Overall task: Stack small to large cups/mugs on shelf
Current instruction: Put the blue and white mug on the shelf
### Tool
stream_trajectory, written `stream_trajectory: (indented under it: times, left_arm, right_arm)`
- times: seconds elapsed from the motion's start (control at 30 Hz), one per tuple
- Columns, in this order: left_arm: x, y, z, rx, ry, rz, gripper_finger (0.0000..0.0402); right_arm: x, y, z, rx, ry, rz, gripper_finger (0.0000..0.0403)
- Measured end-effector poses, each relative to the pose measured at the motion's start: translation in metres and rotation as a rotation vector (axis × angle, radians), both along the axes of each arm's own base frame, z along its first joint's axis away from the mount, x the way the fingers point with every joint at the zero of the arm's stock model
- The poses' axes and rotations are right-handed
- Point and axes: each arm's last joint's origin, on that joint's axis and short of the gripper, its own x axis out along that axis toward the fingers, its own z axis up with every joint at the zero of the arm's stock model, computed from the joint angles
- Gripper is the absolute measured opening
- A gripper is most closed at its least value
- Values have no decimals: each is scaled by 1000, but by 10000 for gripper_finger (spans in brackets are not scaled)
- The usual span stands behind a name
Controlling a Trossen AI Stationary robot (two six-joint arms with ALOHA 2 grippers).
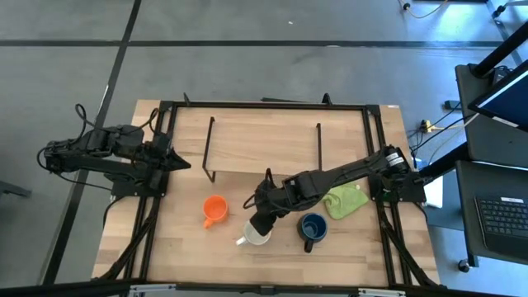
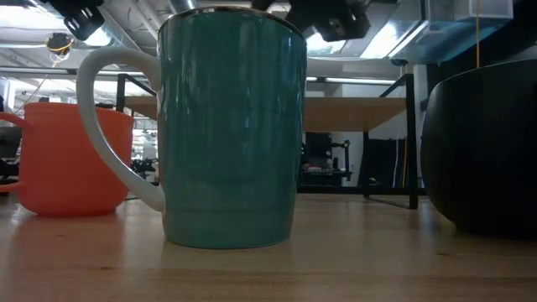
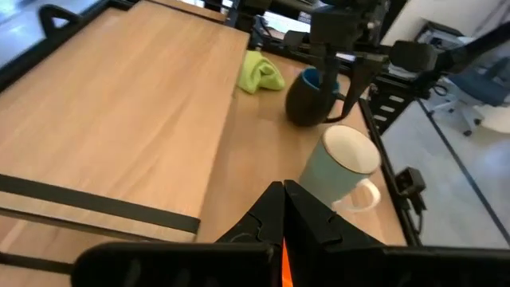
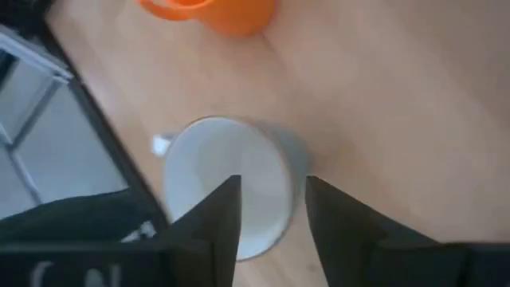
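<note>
A mug, white inside and pale teal outside [image 1: 256,234], stands upright on the table near its front edge; it also shows in the low view [image 2: 231,126]. The small orange mug [image 1: 214,209] stands to its left and the dark blue mug [image 1: 313,228] to its right. The shelf [image 1: 262,142] stands behind them. My right gripper [image 4: 272,185] is open just above the white mug's rim [image 4: 280,163], one finger over the inside and one outside. My left gripper [image 3: 283,198] is shut and empty at the shelf's left end [image 1: 177,161].
A lime-green cloth [image 1: 346,200] lies on the table right of the blue mug, under my right arm. The shelf's black wire legs [image 1: 208,153] stand behind the orange mug. The table's black frame [image 1: 148,223] runs along both sides.
</note>
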Motion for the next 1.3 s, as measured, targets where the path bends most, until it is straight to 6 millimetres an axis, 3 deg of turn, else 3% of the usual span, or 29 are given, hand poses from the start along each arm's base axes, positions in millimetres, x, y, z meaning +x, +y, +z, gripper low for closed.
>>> stream_trajectory:
  times: [0.33,0.57,1.3]
  left_arm:
    - [0,-1,0,-50,4,-25,0]
    - [0,-1,0,-61,5,-18,0]
    - [0,-1,0,-59,5,-4,0]
  right_arm:
    - [-19,30,-4,4,95,-51,153]
    - [-9,39,-23,-16,88,-53,153]
    - [4,27,-45,-95,112,-75,153]
